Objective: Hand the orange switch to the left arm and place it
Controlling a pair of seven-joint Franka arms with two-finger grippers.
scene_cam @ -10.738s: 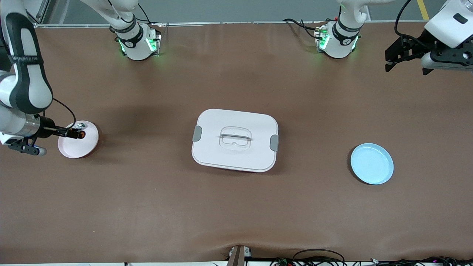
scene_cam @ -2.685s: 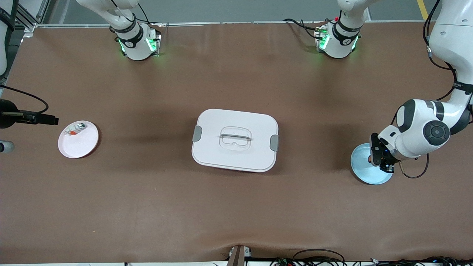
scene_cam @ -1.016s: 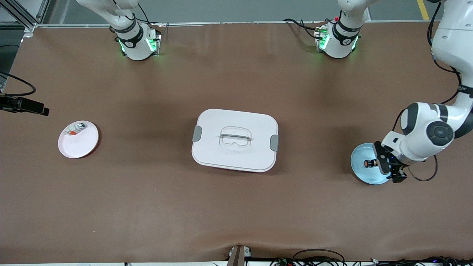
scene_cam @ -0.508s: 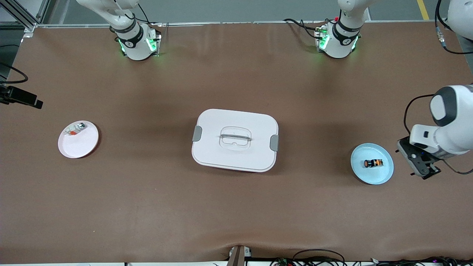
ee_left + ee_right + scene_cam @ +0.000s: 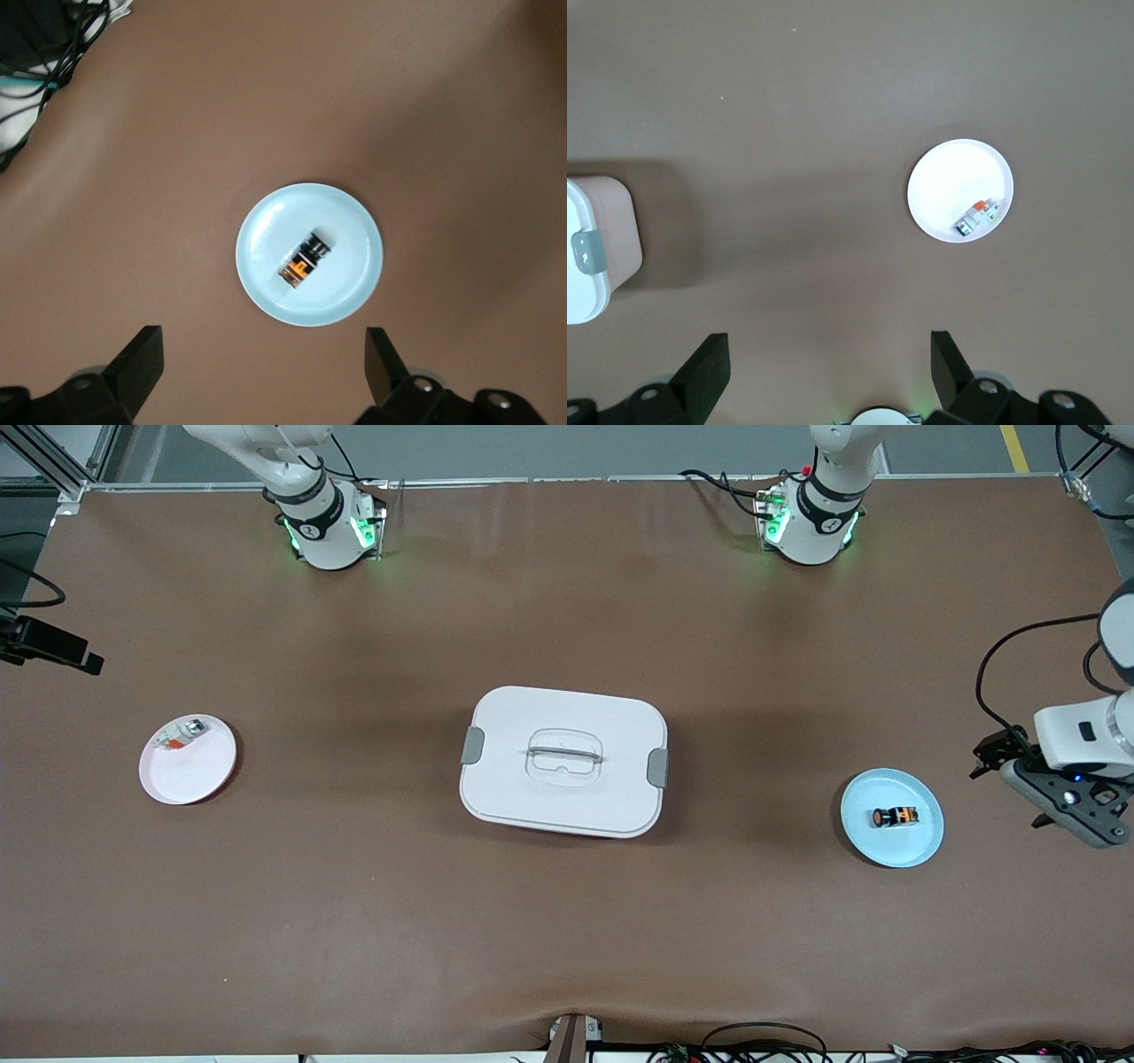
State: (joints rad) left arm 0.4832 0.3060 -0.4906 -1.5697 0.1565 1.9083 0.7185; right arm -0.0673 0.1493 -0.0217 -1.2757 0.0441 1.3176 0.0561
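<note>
The orange switch (image 5: 895,816) lies on its side in the light blue plate (image 5: 886,847) toward the left arm's end of the table. The left wrist view shows the switch (image 5: 304,260) in that plate (image 5: 266,232) too. My left gripper (image 5: 1019,776) is open and empty, up in the air over bare table beside the blue plate; its own view (image 5: 261,367) shows the jaws wide apart. The white box (image 5: 563,761) stands at mid table with its lid shut. My right gripper (image 5: 62,654) is open and empty at the right arm's end of the table, jaws wide apart in its view (image 5: 826,365).
A pale pink plate (image 5: 193,776) near the right arm's end holds a silver-white part with a red bit (image 5: 180,734). The right wrist view shows that plate (image 5: 946,177), the part (image 5: 976,217) and a corner of the box (image 5: 586,292).
The switch, earlier in my left gripper, now lies in the blue plate. My left gripper has opened, risen and drawn away toward the table's end. My right gripper has opened wider and risen.
</note>
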